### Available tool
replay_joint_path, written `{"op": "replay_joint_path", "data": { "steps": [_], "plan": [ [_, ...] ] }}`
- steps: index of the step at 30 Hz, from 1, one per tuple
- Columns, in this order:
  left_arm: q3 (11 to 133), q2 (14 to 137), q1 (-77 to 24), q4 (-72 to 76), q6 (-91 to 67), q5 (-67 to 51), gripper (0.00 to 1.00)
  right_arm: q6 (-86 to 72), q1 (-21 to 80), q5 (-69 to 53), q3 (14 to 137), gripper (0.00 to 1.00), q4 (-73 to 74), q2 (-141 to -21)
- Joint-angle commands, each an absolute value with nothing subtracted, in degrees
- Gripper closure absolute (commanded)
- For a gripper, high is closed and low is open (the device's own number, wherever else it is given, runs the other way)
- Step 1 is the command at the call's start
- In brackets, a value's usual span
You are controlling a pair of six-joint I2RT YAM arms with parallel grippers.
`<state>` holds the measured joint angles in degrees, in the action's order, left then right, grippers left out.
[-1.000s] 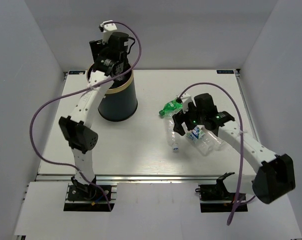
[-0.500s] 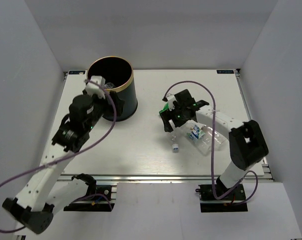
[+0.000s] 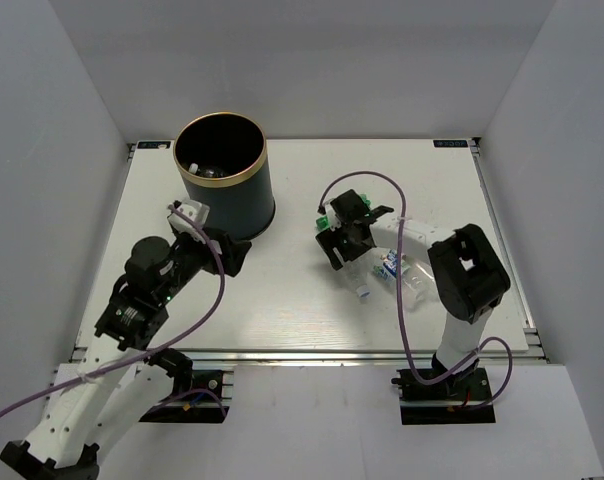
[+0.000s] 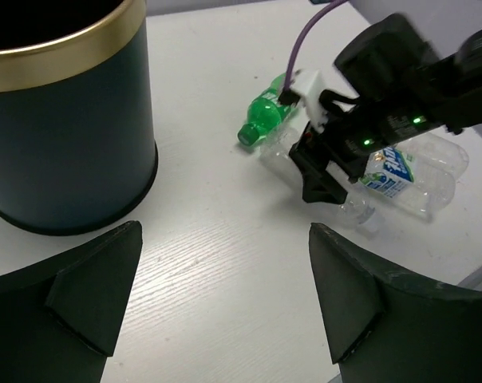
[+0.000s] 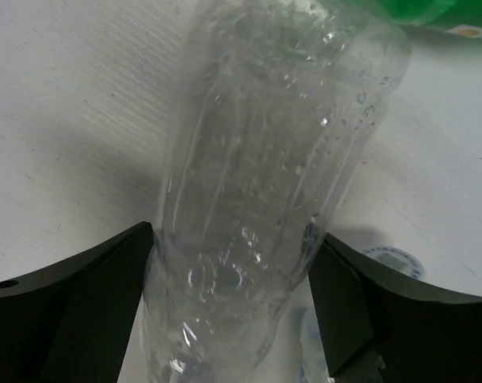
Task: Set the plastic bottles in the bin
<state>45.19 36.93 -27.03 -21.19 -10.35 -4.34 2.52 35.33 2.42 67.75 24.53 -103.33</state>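
The dark bin point(image 3: 244, 205) with a gold rim stands at the back left, and one clear bottle point(image 3: 204, 170) lies inside it. My left gripper point(image 3: 227, 255) is open and empty just in front of the bin point(image 4: 65, 152), over bare table point(image 4: 225, 231). My right gripper point(image 3: 340, 250) is down on the table with its fingers closing on both sides of a clear bottle point(image 5: 257, 183) that lies there. A green bottle point(image 4: 265, 120) lies just behind it. A blue-labelled bottle point(image 4: 389, 171) and another clear bottle point(image 4: 444, 152) lie to its right.
The white table point(image 3: 282, 300) is walled by white panels at the back and both sides. The right arm's purple cable point(image 3: 357, 180) loops above the bottles. The bottle cluster sits right of centre, close to the right arm.
My left arm has come away from above the bin and dropped a little in front of it. My right gripper has swung left and settled around the clear bottle, whose cap end shifted slightly.
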Motion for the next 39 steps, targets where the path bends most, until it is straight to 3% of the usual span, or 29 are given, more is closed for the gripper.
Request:
{"op": "replay_joint_path", "data": {
  "steps": [1, 2, 3, 5, 6, 10, 14, 22, 30, 39],
  "plan": [
    [44.3, 33.31, -27.16, -19.59, -9.05, -6.59, 0.05, 2.81, 36.82, 3.08, 69.61, 0.2, 23.99, -104.85],
    [44.3, 32.53, -26.64, -19.6, -9.05, -6.59, 0.05, 3.16, 37.0, 2.9, 69.7, 0.24, 24.08, -105.29],
    [44.3, 32.52, -26.02, -20.12, -9.05, -6.59, 0.05, 3.34, 37.18, 2.73, 69.78, 0.38, 24.26, -105.55],
    [43.68, 31.9, -26.02, -20.65, -9.05, -6.59, 0.04, 4.3, 37.18, 1.59, 70.4, 0.57, 24.78, -105.29],
    [43.68, 31.3, -26.02, -20.65, -9.05, -6.59, 0.04, 4.83, 37.53, 1.5, 70.49, 0.77, 25.39, -103.99],
    [43.15, 31.29, -26.02, -20.65, -9.05, -7.21, 0.04, 7.99, 39.72, 0.53, 72.15, 1.0, 26.8, -98.38],
    [43.15, 29.89, -26.02, -20.13, -9.05, -7.21, 0.04, 15.28, 41.22, -8.16, 86.15, 1.0, 33.63, -95.01],
    [42.63, 22.42, -26.02, -20.65, -9.58, 2.01, 0.04, 29.7, 43.77, -5.8, 119.76, 1.0, 32.62, -102.91],
    [42.1, 17.49, -26.02, -21.18, -10.72, 6.33, 0.04, 36.82, 44.74, -21.52, 113.29, 1.0, 6.43, -103.52],
    [42.1, 17.48, -24.97, -21.71, -10.2, 7.38, 0.04, 34.81, 44.74, -27.78, 138.33, 1.0, -2.63, -123.39]
  ]
}}
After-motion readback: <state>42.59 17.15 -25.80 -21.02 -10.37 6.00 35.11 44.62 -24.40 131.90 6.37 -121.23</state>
